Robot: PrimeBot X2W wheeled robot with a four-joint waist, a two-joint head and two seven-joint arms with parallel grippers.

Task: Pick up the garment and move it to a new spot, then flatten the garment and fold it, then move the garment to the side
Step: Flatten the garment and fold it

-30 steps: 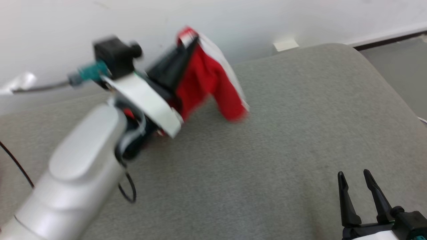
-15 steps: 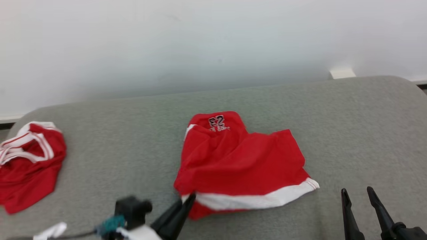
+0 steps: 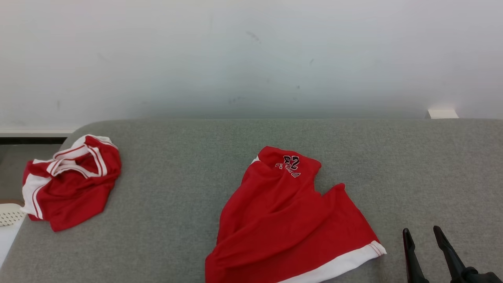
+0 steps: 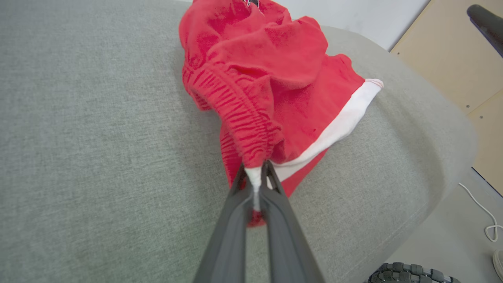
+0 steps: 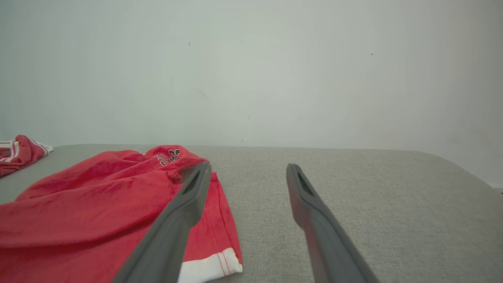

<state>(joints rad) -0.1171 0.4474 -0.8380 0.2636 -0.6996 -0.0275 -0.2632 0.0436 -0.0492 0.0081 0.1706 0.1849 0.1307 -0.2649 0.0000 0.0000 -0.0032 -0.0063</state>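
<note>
Sprawling across grey padded surface, lower centre of head view: red shorts, crumpled. Likely soft, light, limp; will sag, not slip. Second red garment at left edge. Left gripper pinched on white trim, wrist view centre. Right gripper spread wide, lower right, holding nothing. Best holds: trim corners, elastic waistband.
</note>
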